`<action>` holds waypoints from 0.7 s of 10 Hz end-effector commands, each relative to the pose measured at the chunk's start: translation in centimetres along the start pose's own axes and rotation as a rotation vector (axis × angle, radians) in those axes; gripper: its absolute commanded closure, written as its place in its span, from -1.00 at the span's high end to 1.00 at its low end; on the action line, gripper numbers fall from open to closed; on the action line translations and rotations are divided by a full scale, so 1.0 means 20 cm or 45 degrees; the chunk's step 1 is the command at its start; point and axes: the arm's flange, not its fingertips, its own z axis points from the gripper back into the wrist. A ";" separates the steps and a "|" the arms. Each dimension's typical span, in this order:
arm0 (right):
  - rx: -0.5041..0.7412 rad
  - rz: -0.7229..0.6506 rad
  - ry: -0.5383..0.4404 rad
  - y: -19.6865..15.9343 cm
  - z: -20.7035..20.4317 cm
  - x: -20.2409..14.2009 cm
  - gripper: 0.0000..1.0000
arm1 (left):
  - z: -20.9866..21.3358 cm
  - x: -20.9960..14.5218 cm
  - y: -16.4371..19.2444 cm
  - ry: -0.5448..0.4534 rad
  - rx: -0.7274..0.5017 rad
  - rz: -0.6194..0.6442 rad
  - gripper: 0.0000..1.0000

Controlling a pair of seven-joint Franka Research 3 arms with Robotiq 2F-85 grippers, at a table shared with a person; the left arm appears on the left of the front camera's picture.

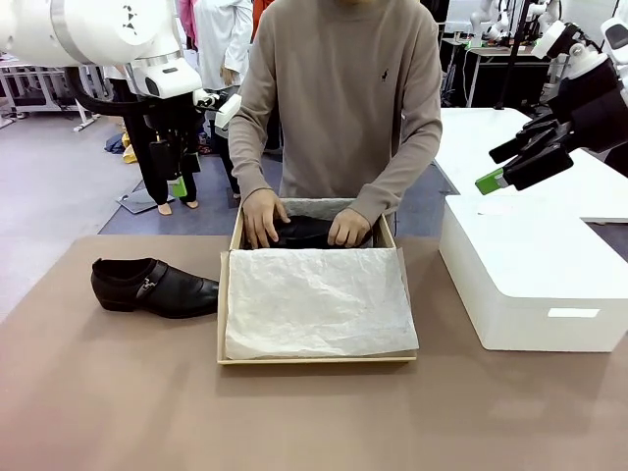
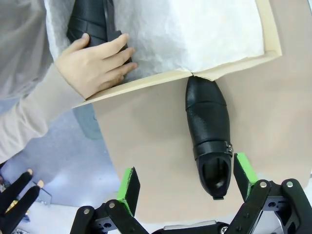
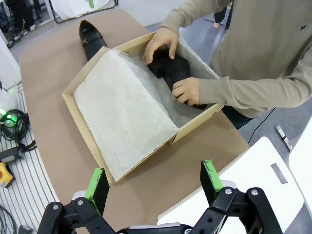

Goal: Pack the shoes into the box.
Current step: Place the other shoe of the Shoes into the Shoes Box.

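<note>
while front cam half-hides boxed shoe (image 1: 306, 233), r wrist shows its top.

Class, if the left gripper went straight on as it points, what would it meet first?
Probably the loose shoe on the table: its heel end sits in line with the open left gripper. Depth is unclear; it might touch bare tabletop beside it.

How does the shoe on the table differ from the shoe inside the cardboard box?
The shoe on the table lies free beside the box, nobody touching it; the shoe in the box is held by both the person's hands. The first shows whole, buckle included; the second is partly covered. Both are glossy black.
</note>
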 end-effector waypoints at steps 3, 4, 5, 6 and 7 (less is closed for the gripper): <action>0.012 0.000 -0.018 0.00 0.00 0.00 1.00 | 0.00 0.00 0.00 0.000 0.000 0.000 1.00; 0.012 0.000 -0.018 0.00 0.00 0.00 1.00 | 0.00 -0.06 -0.05 0.006 0.025 0.020 1.00; 0.012 0.000 -0.018 0.00 0.00 0.00 1.00 | 0.01 -0.14 -0.10 0.018 0.046 0.023 1.00; 0.012 0.000 -0.018 0.00 0.00 0.00 1.00 | 0.02 -0.22 -0.13 0.027 0.088 0.027 1.00; 0.012 0.000 -0.018 0.00 0.00 0.00 1.00 | 0.02 -0.29 -0.16 0.041 0.101 0.054 1.00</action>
